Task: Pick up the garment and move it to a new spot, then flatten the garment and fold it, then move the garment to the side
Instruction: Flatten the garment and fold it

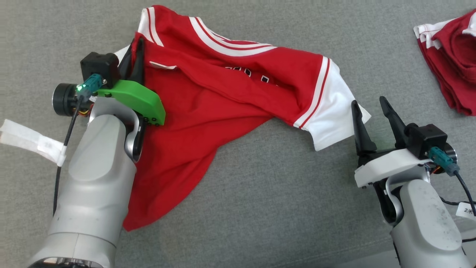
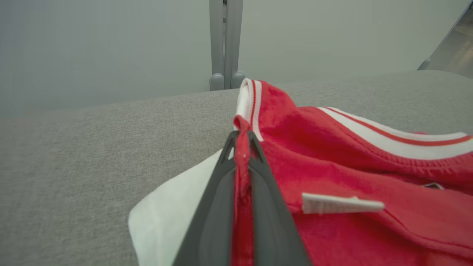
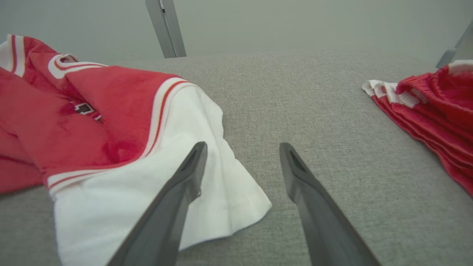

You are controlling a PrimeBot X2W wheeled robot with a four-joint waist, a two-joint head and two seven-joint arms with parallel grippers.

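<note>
Nearest the robot, the right gripper (image 1: 369, 108) hangs with its jaws released and nothing between them. It is just beside the white sleeve (image 1: 334, 119) of the red and white soft knit jersey garment (image 1: 208, 100). In the right wrist view one finger overlaps that sleeve's hem; whether it touches the cloth cannot be told.

The garment lies crumpled across the grey cloth-covered bench (image 1: 260, 193). Its red hem trails toward the robot and its striped collar lies at the far edge.

Farther along, the left gripper (image 2: 241, 138) has its jaws clenched on a thin ridge of red cloth at the shoulder. The grip sits beside the other white sleeve and near a small white sewn-in label (image 2: 340, 203).

The jersey looks light, limp and not fragile. It will likely sag and drag from any single hold, and the smooth knit may slide out of a shallow pinch. Good places to take hold seem to be the doubled seams: shoulder, sleeve hem and bottom corners. A second hold at the near sleeve would probably keep it spread when lifted.

At the far right, a folded pile of red and white garments (image 1: 453, 56) rests loose on the bench, well apart from the jersey. No bin or basket holds it.
</note>
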